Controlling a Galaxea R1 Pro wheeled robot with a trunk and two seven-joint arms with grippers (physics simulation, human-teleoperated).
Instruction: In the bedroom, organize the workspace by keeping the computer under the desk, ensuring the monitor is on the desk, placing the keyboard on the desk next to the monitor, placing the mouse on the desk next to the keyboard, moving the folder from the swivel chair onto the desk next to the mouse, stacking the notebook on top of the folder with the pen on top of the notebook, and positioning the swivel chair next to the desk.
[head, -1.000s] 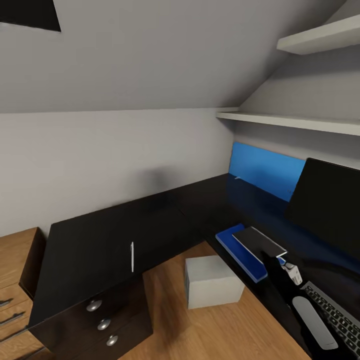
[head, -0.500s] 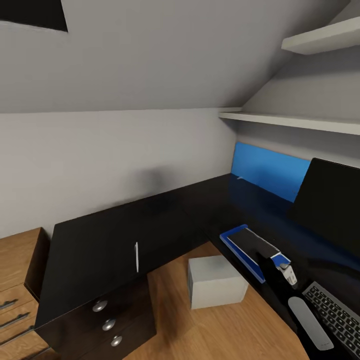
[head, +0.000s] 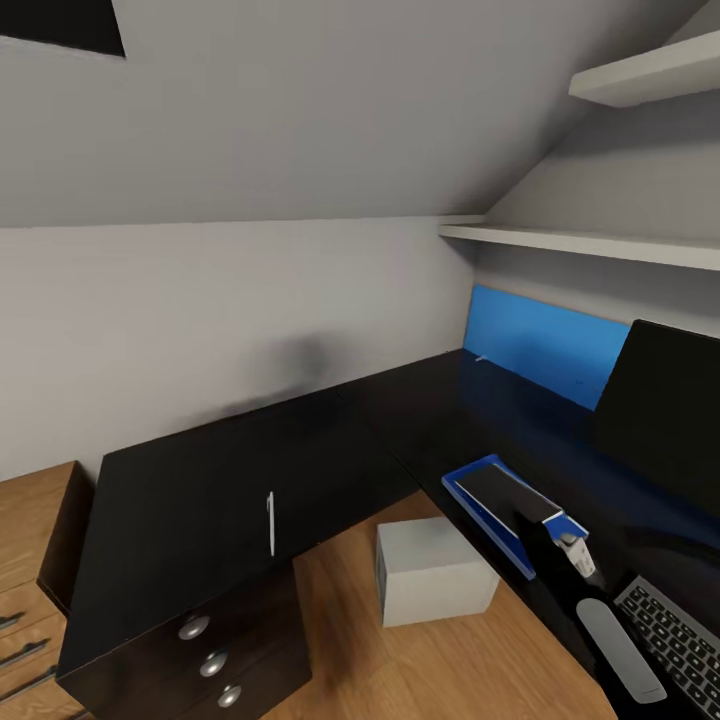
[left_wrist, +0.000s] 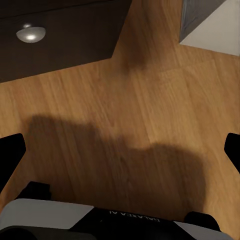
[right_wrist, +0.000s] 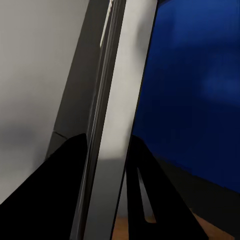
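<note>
A: Notebook pinched by its edge in right gripper, folder just beneath. Risk?
B: Released here, it lands on the folder, so right stack order. Thin, may slip. Left gripper spread wide, holding nothing. Pen well beyond.

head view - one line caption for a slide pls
Right gripper holding the notebook over the blue folder on the black desk.
</note>
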